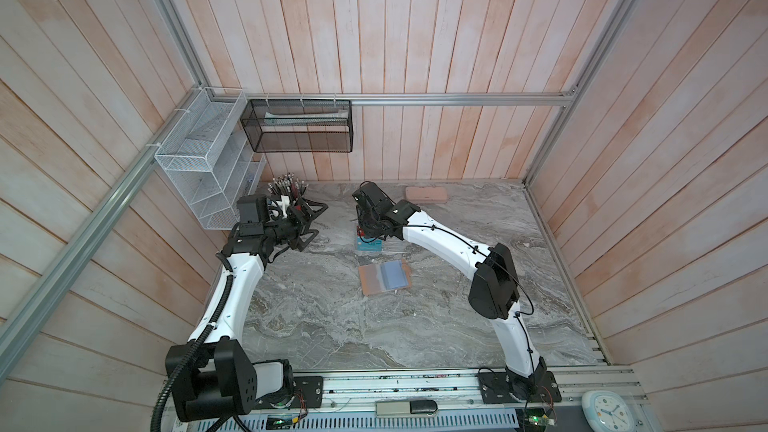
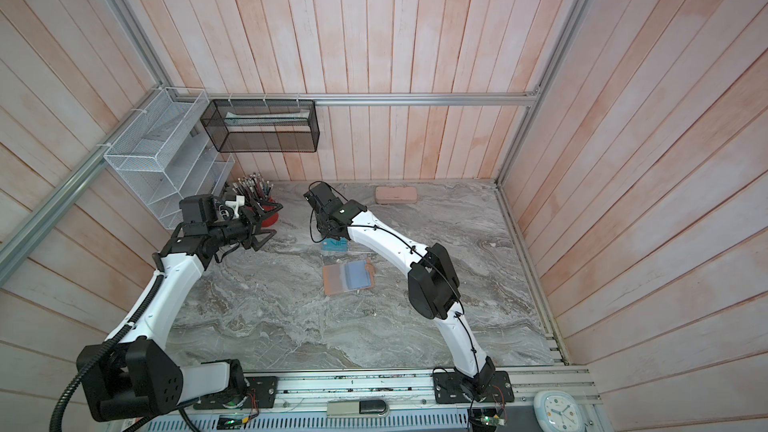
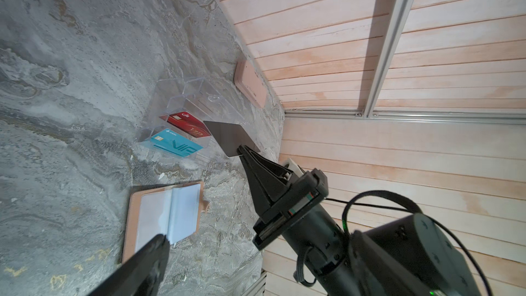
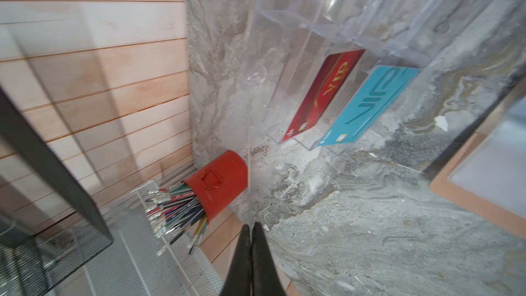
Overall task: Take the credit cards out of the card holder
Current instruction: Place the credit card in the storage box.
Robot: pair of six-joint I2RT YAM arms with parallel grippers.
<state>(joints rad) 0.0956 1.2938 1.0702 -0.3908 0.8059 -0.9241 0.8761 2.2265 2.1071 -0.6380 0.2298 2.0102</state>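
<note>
Last one: black card [image 3: 227, 138] over the rack [image 3: 182, 95]
Our right gripper [image 3: 242, 149] pinches it; the empty slot [image 3: 205, 103] looks around 12 o'clock from the red card [image 3: 187, 126]; left gripper [image 1: 313, 222] gapes open.

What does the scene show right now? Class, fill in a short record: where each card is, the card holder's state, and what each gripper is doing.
black card: pinched at one edge by the right gripper, at the clear rack
red card: standing in a rack slot
teal card: in the next slot, nearer the card holder
card holder: lying open on the table, sleeves look empty
left gripper: open, holding nothing, by the pencil cup
right gripper: shut on the black card
</note>
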